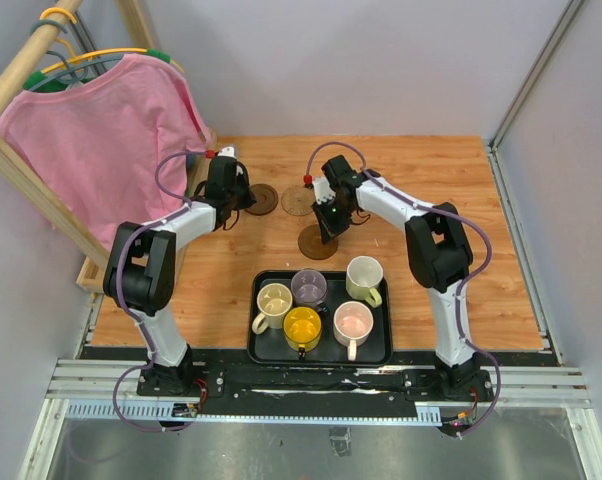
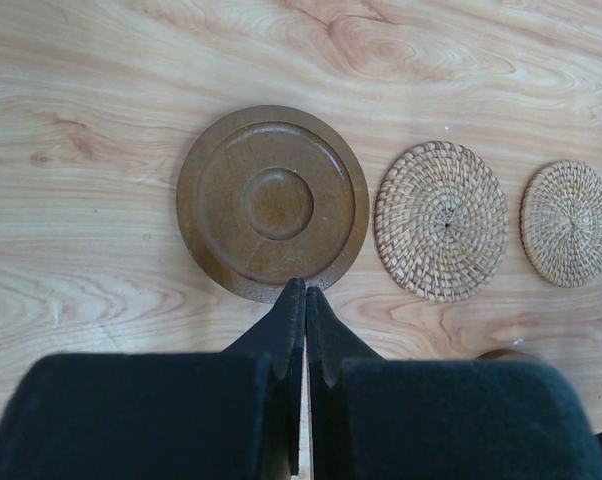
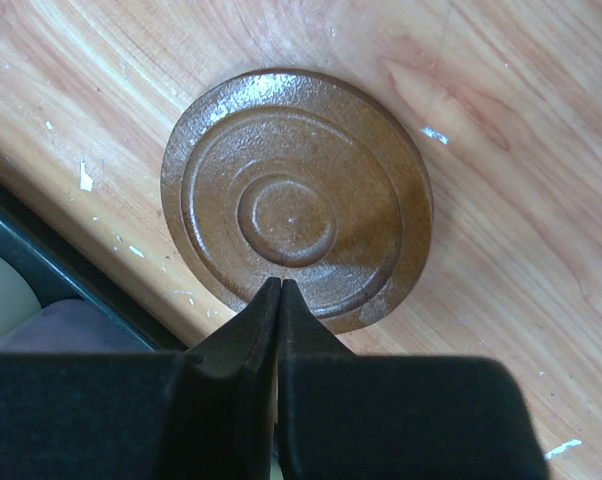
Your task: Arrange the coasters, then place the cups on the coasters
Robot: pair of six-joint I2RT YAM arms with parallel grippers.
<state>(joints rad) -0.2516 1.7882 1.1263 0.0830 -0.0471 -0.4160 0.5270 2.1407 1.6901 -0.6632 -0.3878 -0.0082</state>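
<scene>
Both claws pinched together: left claw (image 2: 304, 290) at one ringed dark-brown round coaster (image 2: 272, 200), right claw (image 3: 279, 283) at another brown coaster (image 3: 296, 195) by black tray (image 3: 71, 275). Arranging step, I'd say; next needs gentle nudges.

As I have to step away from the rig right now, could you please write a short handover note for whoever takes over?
Left gripper: shut, tips at the near rim of a dark brown coaster. Two woven tan coasters lie beside it, apart.
Right gripper: shut, tips at the rim of a second dark brown coaster, close to the black tray.
Cups: all five stand in the tray, none on a coaster.
Done: coasters are out on the table; layout looks unfinished.
Left: finish arranging the coasters, then set one cup on each.
</scene>
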